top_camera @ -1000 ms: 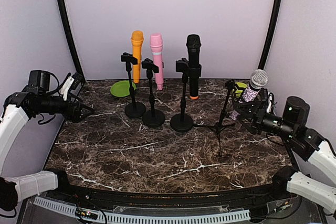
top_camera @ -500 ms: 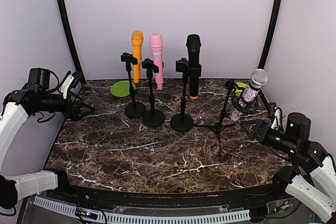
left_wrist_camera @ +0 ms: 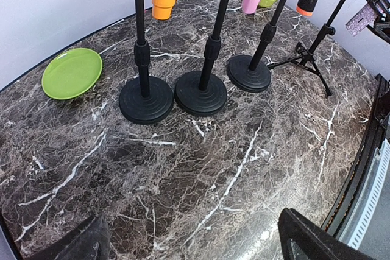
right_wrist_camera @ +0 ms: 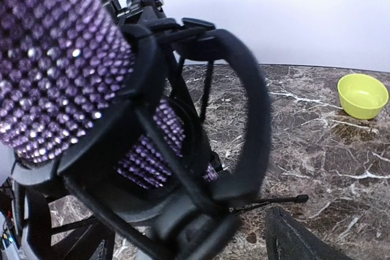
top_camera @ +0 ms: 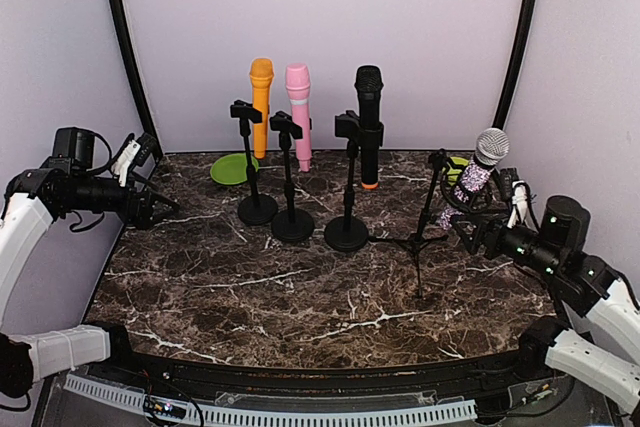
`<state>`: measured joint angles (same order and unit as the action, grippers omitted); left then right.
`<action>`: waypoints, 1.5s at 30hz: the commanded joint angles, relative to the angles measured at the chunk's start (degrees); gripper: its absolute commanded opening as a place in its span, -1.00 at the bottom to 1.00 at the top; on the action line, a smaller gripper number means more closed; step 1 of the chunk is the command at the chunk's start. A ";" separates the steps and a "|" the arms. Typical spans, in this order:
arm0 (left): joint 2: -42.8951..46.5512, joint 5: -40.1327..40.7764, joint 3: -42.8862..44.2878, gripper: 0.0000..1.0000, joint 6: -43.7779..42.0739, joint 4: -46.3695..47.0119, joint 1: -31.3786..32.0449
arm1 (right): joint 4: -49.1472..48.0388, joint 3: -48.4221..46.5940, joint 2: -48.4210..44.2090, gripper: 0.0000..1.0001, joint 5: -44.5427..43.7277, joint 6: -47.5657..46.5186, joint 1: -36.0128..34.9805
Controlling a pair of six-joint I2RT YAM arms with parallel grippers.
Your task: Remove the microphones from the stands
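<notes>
Shifting a little by the right edge, my right gripper [top_camera: 462,224] has come back against the purple microphone [top_camera: 478,172]; my left arm has hardly shifted. At the left edge of the tabletop [top_camera: 300,297] my left gripper [top_camera: 165,212] hangs spread wide, holding nothing. Toward the far edge lies a green plate [top_camera: 233,168], then an orange microphone [top_camera: 261,107], a pink microphone [top_camera: 299,112] and a black microphone [top_camera: 369,122] stand upright in round-based stands [top_camera: 292,225]. Near the right edge the purple microphone sits tilted in the clip [right_wrist_camera: 244,89] of the tripod stand [top_camera: 428,209], not yet removed. My right gripper's jaws stand apart with that clip close before them, nothing clamped. A yellow-green bowl [right_wrist_camera: 362,95] sits beyond, toward the far right corner.
</notes>
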<state>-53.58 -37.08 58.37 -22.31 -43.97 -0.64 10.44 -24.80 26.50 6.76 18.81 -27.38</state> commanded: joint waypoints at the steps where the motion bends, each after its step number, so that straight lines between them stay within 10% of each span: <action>1: -0.23 -0.54 1.91 0.98 -0.56 -1.48 -0.18 | -7.72 -1.49 4.62 0.58 3.10 -7.90 -0.14; 7: -0.68 -0.37 2.84 0.98 -0.65 -2.15 -0.13 | -19.17 2.07 5.65 0.04 3.92 -7.85 -0.58; 19: -1.58 0.22 5.39 0.98 -1.71 -4.55 -0.15 | -37.50 8.51 10.85 0.02 -4.18 -12.40 -8.41; 27: -2.17 -0.43 7.10 0.98 -1.46 -5.55 -0.15 | -38.46 5.13 11.30 -0.96 -6.39 -14.84 -12.07; 45: -1.29 -1.22 8.34 0.98 -0.66 -6.63 0.30 | -25.12 -2.59 3.77 -1.00 -1.40 -19.69 -16.96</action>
<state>-55.79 -37.01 64.93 -23.33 -49.17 -0.49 -4.97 -23.99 28.86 4.84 0.56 -41.52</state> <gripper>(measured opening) 0.989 0.345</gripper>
